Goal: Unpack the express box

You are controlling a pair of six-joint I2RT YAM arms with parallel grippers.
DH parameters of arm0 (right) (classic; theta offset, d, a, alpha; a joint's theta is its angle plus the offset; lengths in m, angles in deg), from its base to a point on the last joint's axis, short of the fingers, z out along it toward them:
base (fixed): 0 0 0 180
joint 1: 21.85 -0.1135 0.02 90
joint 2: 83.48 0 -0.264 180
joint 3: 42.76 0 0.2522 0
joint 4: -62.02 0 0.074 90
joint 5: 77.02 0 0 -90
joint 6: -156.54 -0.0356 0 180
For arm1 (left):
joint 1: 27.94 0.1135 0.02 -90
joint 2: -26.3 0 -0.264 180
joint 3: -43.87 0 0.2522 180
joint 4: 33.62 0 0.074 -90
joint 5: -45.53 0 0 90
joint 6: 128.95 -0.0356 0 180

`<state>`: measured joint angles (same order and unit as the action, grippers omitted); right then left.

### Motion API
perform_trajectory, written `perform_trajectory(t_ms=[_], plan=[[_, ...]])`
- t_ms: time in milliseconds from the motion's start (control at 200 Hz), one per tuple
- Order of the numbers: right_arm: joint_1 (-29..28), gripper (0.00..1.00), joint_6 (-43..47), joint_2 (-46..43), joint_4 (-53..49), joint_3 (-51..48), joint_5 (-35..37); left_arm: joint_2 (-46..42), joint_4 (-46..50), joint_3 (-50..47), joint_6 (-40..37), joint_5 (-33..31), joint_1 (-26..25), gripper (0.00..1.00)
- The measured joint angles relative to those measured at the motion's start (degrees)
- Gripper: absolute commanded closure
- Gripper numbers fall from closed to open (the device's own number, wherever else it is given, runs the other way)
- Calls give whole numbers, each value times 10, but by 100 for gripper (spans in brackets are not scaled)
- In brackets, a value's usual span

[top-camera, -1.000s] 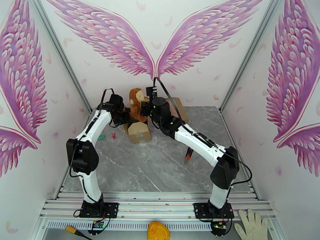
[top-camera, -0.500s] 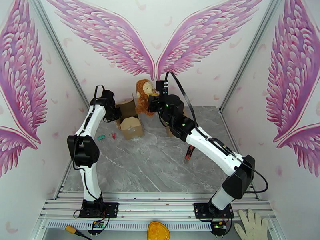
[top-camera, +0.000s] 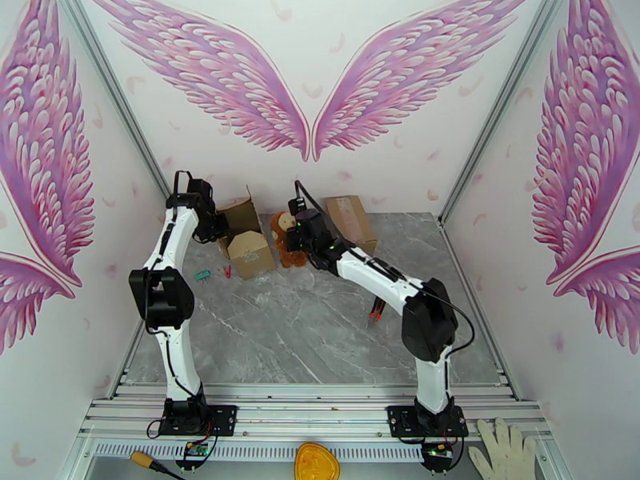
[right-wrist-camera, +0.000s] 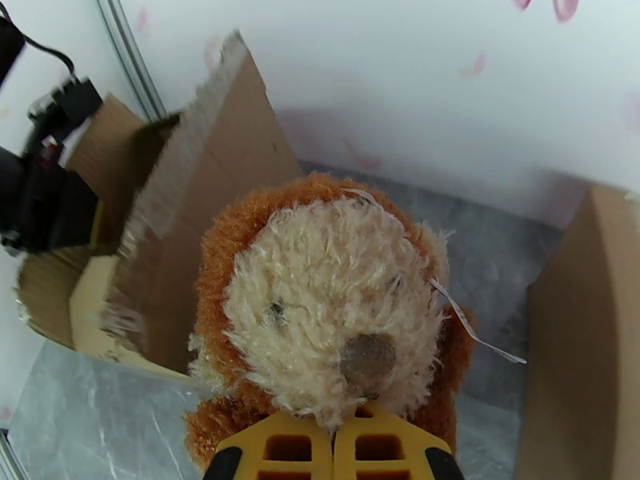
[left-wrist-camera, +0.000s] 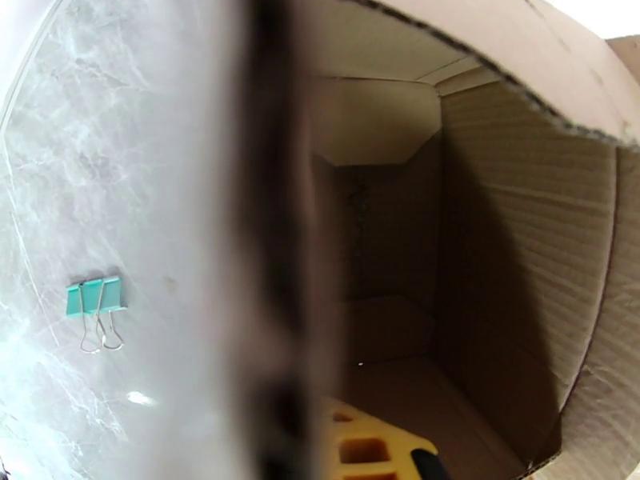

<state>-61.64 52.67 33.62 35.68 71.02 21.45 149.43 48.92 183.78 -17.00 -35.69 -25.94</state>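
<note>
Yellow fingers of the right gripper [right-wrist-camera: 332,432] are pinched together on fur under the muzzle of the plush monkey [right-wrist-camera: 320,298]. The toy is upright, facing that wrist camera, just right of the express box [top-camera: 245,243] at the table's [top-camera: 320,330] far left. The left gripper [top-camera: 213,226] is at the box wall, but I cannot tell how wide it stands. Its wrist view looks into the box's open mouth, the box's depth running away from the lens, with a teal binder clip [left-wrist-camera: 94,298] outside.

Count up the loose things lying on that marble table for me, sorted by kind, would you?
Cardboard boxes: 2 (one open, one closed)
Plush monkey: 1
Teal binder clip: 1
Small red item: 1
Red-and-black tool: 1
Total: 6
</note>
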Motion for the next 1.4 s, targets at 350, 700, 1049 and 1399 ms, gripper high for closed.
perform_trajectory(t_ms=[350,700,1049,1399], plan=[[0,27,-28,99,-59,93,-31,1,1,37,-16,-9,6,30],[11,1,26,-37,-97,61,-12,-72,-31,41,-28,-22,-27,14],[149,1,19,-175,-159,23,3,-146,-109,32,-35,-7,-170,13],[277,1,-10,-162,-191,-48,-55,-45,-236,16,35,84,-285,12]])
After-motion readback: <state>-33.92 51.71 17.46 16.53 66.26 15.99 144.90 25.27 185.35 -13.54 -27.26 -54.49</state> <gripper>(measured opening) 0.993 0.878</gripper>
